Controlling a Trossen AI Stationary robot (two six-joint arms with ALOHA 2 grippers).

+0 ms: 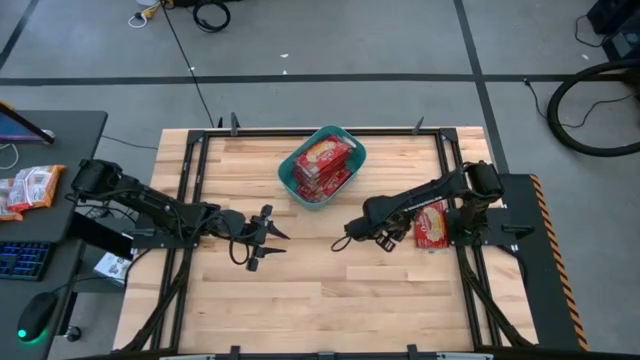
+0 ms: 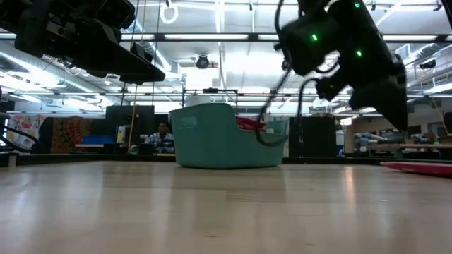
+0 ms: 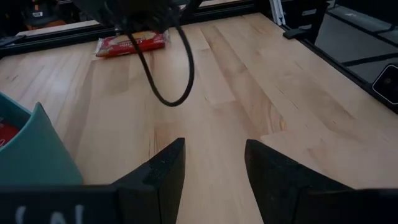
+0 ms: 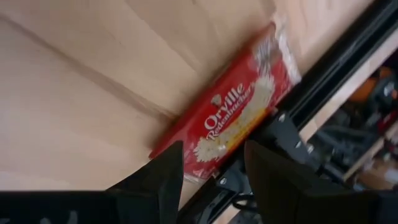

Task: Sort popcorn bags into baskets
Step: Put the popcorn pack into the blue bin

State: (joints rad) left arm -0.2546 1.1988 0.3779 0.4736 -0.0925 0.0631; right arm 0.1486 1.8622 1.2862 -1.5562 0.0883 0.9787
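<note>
Both tools [image 1: 268,238] [image 1: 352,236] hover empty, fingers apart, over mid-tabletop [image 1: 320,300].
One popcorn bag [image 1: 432,222] lies by the right edge; the teal basket [image 1: 293,179] near the far edge holds the others.

A teal tub [image 1: 290,175] near the table's far edge holds several red popcorn bags [image 1: 322,160]; one more red bag [image 1: 432,222] lies flat beside the right edge
</note>
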